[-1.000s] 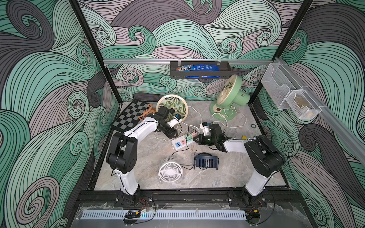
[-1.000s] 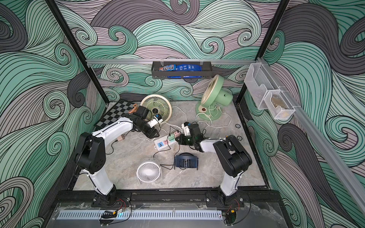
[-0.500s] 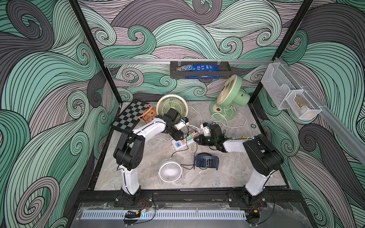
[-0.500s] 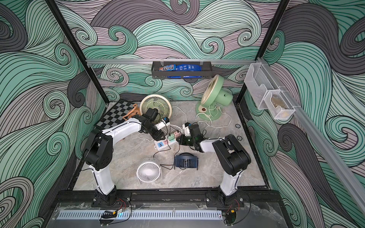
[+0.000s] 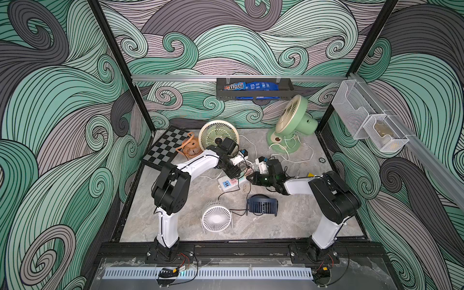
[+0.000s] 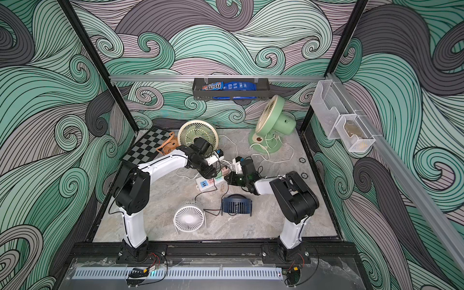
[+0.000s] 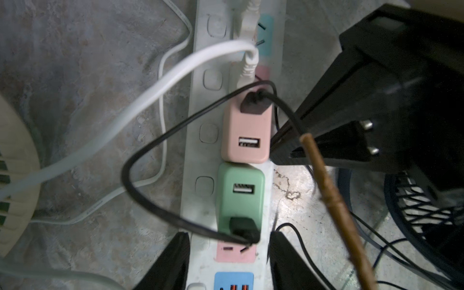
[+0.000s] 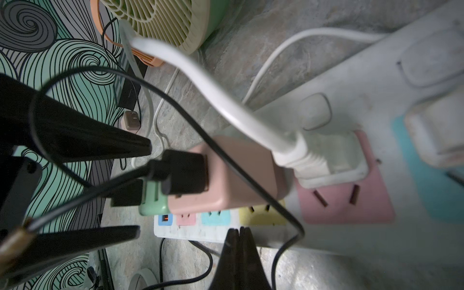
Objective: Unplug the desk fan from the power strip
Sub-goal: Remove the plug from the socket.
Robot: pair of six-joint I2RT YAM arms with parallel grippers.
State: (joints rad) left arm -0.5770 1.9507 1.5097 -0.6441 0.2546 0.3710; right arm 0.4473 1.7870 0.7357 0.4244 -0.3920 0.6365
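left gripper [image 7: 228,236], jaws apart, straddles the strip [image 7: 193,155] by the green adapter [image 7: 241,193]; right gripper [image 8: 239,229] is pinched together, tips at the strip's edge near the pink adapter [image 8: 241,175].

Top views look steeply down over everything; both wrist cameras closely share the long white pastel-socketed power strip [image 7: 194,150] [image 8: 351,82].

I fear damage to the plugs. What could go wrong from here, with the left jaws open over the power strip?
1. The left gripper, jaws open, flanks the mint-green square USB adapter, which touches the pink square USB adapter; closing may catch both.
2. A thin black cable loops near those jaws and may snag.
3. The right gripper, jaws shut, sits at the edge of the long white power strip; it may lift.
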